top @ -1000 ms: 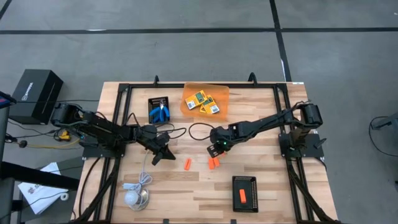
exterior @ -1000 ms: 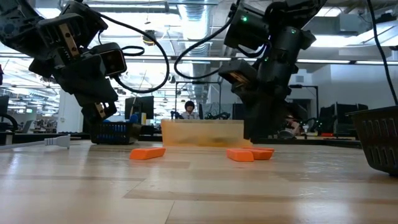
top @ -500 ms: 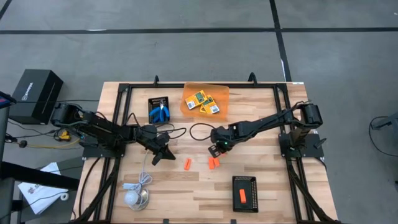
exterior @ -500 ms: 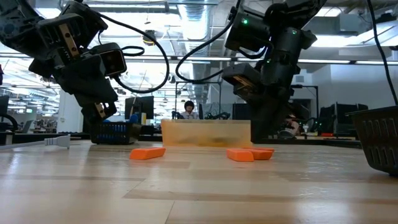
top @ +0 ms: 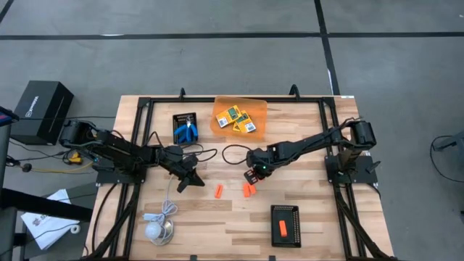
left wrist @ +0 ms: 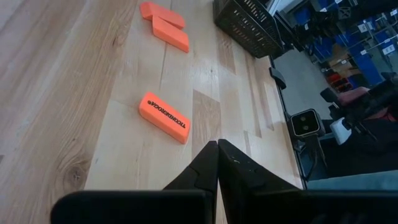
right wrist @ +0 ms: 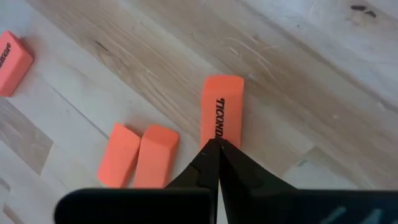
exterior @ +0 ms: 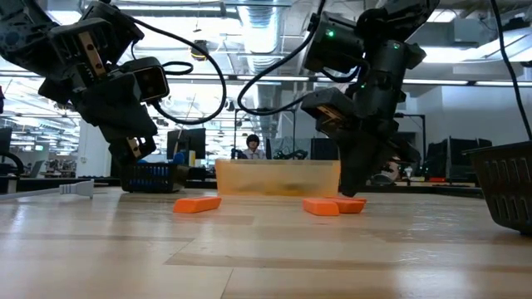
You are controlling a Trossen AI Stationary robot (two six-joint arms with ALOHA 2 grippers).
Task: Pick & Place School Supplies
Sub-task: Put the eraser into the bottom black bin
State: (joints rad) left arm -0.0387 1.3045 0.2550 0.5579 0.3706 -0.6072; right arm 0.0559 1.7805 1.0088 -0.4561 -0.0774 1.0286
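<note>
Two dark arms work over a wooden table [top: 304, 127] strewn with school supplies. The right gripper [top: 250, 176] hangs low near the table's middle, its fingers pressed together. In the right wrist view their tips meet the end of an orange stick [right wrist: 222, 118] printed with black lettering, lying on the wood. The stick is not pinched.

Just on the near side of that gripper lies a pair of orange sticks [top: 249, 190], side by side and touching. A single orange stick [top: 218, 191] lies to their left, apart from them.

The left gripper [top: 181, 185] hovers above the wood left of centre, its fingers also closed flat against each other with nothing between them.

At the far side, blue-handled pliers [top: 187, 131] sit in a small black tray [top: 185, 115]. To its right, yellow-and-green crayon boxes [top: 239, 119] are clustered on an orange tray [top: 221, 105].

Near the front right, a second black tray [top: 286, 211] holds one more orange stick [top: 282, 229]. A white cable with a round puck [top: 156, 230] lies at the near left. In the low view, a person [exterior: 252, 145] is seen far off in the room behind.
</note>
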